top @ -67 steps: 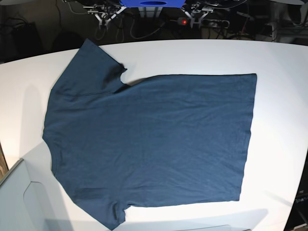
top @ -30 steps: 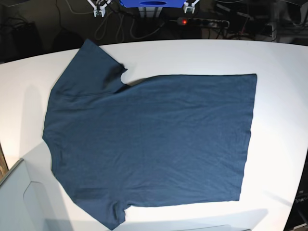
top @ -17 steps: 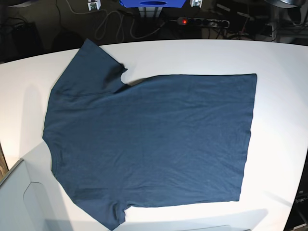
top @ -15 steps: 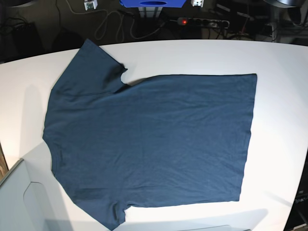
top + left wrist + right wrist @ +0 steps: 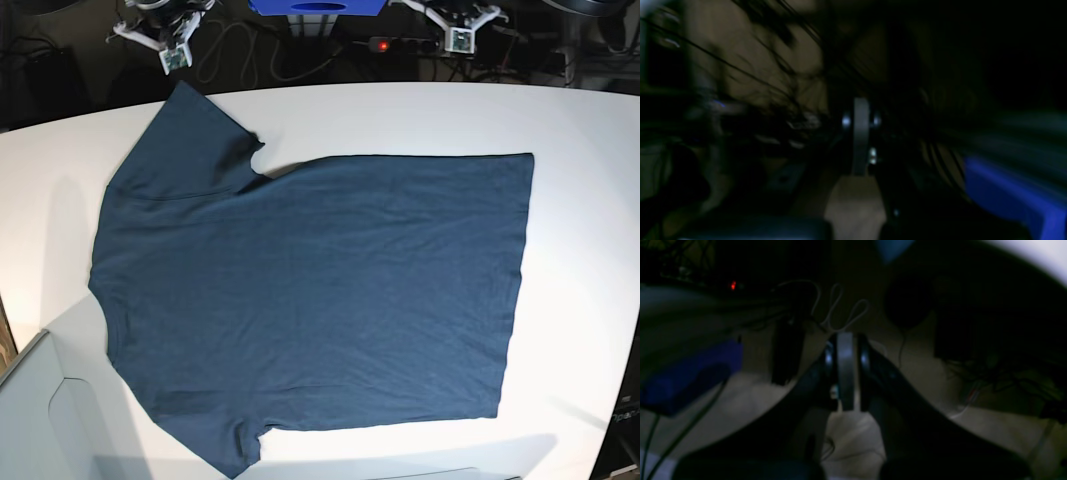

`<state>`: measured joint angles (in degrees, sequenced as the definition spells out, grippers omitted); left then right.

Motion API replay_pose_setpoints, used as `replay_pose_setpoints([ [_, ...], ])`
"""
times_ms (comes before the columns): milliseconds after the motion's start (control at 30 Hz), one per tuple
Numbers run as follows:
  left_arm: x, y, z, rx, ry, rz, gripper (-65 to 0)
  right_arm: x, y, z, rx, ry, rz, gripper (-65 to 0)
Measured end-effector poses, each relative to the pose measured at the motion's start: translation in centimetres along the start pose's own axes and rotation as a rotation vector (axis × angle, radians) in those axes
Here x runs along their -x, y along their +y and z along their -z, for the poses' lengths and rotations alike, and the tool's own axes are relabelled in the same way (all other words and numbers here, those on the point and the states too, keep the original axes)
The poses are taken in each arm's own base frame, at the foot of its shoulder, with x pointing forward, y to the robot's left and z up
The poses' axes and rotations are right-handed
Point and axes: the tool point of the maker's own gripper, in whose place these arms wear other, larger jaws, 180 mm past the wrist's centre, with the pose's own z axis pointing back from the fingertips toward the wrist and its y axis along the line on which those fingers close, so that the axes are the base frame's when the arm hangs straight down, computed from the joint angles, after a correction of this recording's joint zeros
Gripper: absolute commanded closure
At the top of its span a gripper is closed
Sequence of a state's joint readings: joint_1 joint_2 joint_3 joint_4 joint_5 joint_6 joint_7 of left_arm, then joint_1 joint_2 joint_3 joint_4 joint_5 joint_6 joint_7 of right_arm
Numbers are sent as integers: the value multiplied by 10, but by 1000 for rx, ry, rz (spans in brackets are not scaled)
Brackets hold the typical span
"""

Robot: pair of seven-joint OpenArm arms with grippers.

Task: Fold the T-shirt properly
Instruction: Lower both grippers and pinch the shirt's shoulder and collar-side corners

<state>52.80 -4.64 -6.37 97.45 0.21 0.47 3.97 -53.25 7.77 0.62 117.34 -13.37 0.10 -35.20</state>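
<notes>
You have one T-shirt (image 5: 310, 300) to work with, spread flat across the middle of the white table (image 5: 580, 130), its collar end to the left and its straight hem to the right. Two short sleeves show: one reaching toward the far-left edge, one at the near-left edge. The fabric is dark blue, soft and matte, with faint shallow creases and a small pucker where the far sleeve meets the body.

Nothing lies on the shirt. Your two grippers sit past the far edge of the table, well apart from the cloth: the right gripper (image 5: 165, 35) at far left, the left gripper (image 5: 455, 25) at far right. Between them you can see one blue box (image 5: 315, 6), loose cables and a power strip with one red light (image 5: 381, 45).

Both wrist views are dark and blurred; in each, the jaws look pressed together with nothing between them. A pale grey panel (image 5: 35, 420) fills the near-left corner.
</notes>
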Motion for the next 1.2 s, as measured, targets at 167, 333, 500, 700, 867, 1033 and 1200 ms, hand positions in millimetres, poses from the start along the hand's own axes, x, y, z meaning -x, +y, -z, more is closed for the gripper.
replay_pose_setpoints([
  [167, -42, 16, -9, -32, -63, -51, -99, -29, 1, -5, -13, -65, -17, -76],
  [333, -90, 49, -14, -81, -209, -195, -280, -55, 13, -1, -72, -137, -50, -300],
  [500, -117, 85, -10, -166, -290, -219, -279, -74, 11, 2, -66, -183, -34, -394],
  [700, -140, 119, 18, -233, -323, -280, -281, -87, 6, 5, -56, -212, -43, -392],
  [867, -143, 135, 44, -258, -307, -344, -282, -88, 5, 5, -53, -213, -45, -392],
  [1033, -138, 153, 57, -295, -299, -397, -282, -88, 4, 5, -51, -213, -45, -392],
  [1200, -131, 160, 70, -299, -277, -408, -305, -88, 4, 5, -51, -213, -45, -392],
])
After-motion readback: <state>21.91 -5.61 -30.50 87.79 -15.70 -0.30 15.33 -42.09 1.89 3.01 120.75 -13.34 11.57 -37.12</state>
